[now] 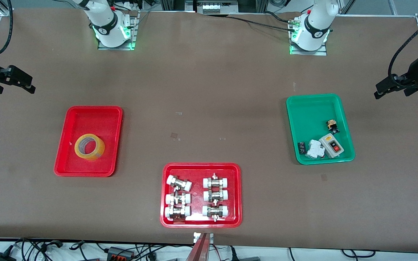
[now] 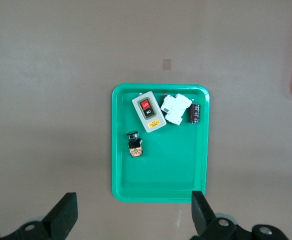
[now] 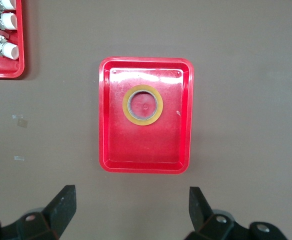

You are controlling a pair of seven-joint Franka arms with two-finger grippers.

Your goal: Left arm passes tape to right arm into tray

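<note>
The tape point(image 1: 98, 150), a yellow roll with a pale core, lies flat in the plain red tray point(image 1: 85, 116) toward the right arm's end of the table. It also shows in the right wrist view point(image 3: 125, 106), lying in the tray point(image 3: 116, 145). My right gripper point(image 1: 27, 84) is open and empty, up in the air by that end of the table, its fingers wide apart in its wrist view point(image 3: 131, 192). My left gripper point(image 1: 386, 90) is open and empty, up in the air at the left arm's end; in its wrist view point(image 2: 133, 200) it is above the table beside the green tray.
A red tray of metal-and-white pipe fittings point(image 1: 236, 195) lies at the table's edge nearest the front camera; its corner shows in the right wrist view point(image 3: 6, 75). A green tray point(image 1: 310, 108) with a switch box and small parts lies toward the left arm's end point(image 2: 161, 170).
</note>
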